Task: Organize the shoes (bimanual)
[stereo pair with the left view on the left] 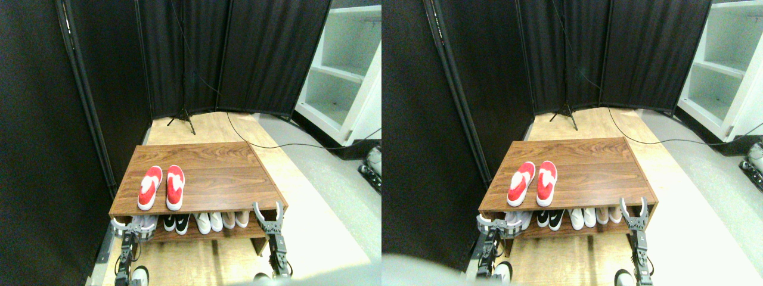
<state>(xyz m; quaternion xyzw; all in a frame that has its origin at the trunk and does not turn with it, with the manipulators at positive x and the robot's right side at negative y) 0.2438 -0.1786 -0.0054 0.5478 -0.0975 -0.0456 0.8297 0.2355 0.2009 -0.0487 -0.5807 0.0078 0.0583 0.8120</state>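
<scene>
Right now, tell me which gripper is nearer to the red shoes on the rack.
Left. The left gripper sits at the rack's front left corner, just below the red shoes. The right gripper is at the rack's front right corner, well off to their right.

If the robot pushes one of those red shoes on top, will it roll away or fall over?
Probably neither. The red shoes lie flat and low on the wooden rack top, so one would likely slide, not roll. They look soft and thin, so probably light and a bit floppy when lifted.
</scene>
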